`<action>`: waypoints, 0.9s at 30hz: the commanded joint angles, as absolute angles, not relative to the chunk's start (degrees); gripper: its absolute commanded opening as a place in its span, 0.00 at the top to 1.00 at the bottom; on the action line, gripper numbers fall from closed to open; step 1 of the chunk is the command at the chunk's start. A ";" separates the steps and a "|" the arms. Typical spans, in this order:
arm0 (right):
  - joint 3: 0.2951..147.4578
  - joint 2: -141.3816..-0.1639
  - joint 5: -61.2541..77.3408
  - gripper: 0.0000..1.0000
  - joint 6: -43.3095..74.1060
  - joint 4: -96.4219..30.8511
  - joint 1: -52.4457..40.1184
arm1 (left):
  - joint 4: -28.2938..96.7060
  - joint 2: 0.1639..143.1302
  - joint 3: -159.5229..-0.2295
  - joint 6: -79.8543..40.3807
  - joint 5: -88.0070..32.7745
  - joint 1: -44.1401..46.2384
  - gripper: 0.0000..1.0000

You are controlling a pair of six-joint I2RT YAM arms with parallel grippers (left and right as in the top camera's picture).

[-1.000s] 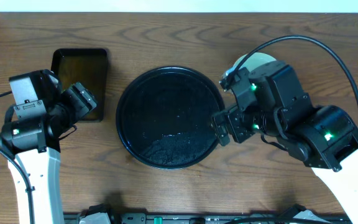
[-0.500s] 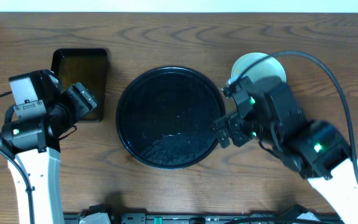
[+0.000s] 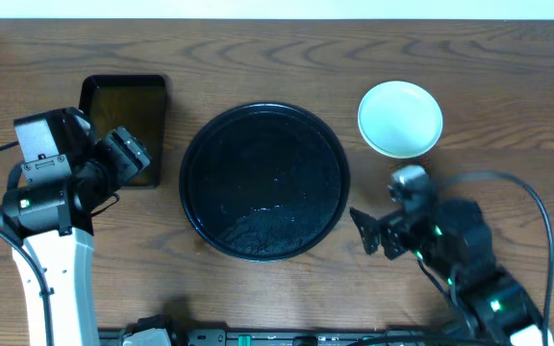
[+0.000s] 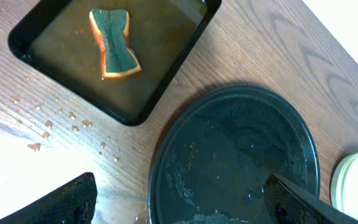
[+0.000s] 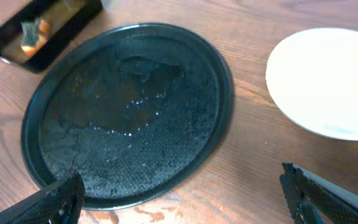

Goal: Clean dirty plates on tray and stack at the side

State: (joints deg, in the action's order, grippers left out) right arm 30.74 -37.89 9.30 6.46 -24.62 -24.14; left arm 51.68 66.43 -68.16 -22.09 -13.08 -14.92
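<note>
The large round black tray [image 3: 264,180] sits at the table's centre, wet and holding no plates; it also shows in the left wrist view [image 4: 235,155] and the right wrist view [image 5: 129,112]. A stack of pale plates [image 3: 400,117] stands to its upper right, the top one clean; it also shows in the right wrist view [image 5: 328,81] and at the edge of the left wrist view [image 4: 356,180]. My right gripper [image 3: 373,234] is open and empty, below the stack, beside the tray's right rim. My left gripper [image 3: 128,154] is open and empty, left of the tray.
A small black rectangular tray [image 3: 125,127] with brownish liquid stands at the left. A green and orange sponge [image 4: 114,43] lies in it. Water drops [image 4: 61,121] spot the wood between the two trays.
My right arm has pulled back from over the plate stack toward the front edge, uncovering the stack. The left arm has not moved.
</note>
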 commanded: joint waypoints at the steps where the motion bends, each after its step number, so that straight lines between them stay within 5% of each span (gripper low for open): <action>1: 26.11 -31.38 11.00 0.01 4.97 -22.04 -22.79 | 51.83 66.35 -68.58 -22.13 -13.06 -15.05 0.14; 14: 7.46 -4.47 11.03 0.01 2.96 -10.79 -19.75 | 51.83 66.35 -68.58 -22.13 -13.04 -15.05 0.14; 27: 0.32 -0.32 10.37 0.01 2.90 -0.60 -15.25 | 51.83 66.35 -68.58 -22.13 -13.06 -15.05 0.14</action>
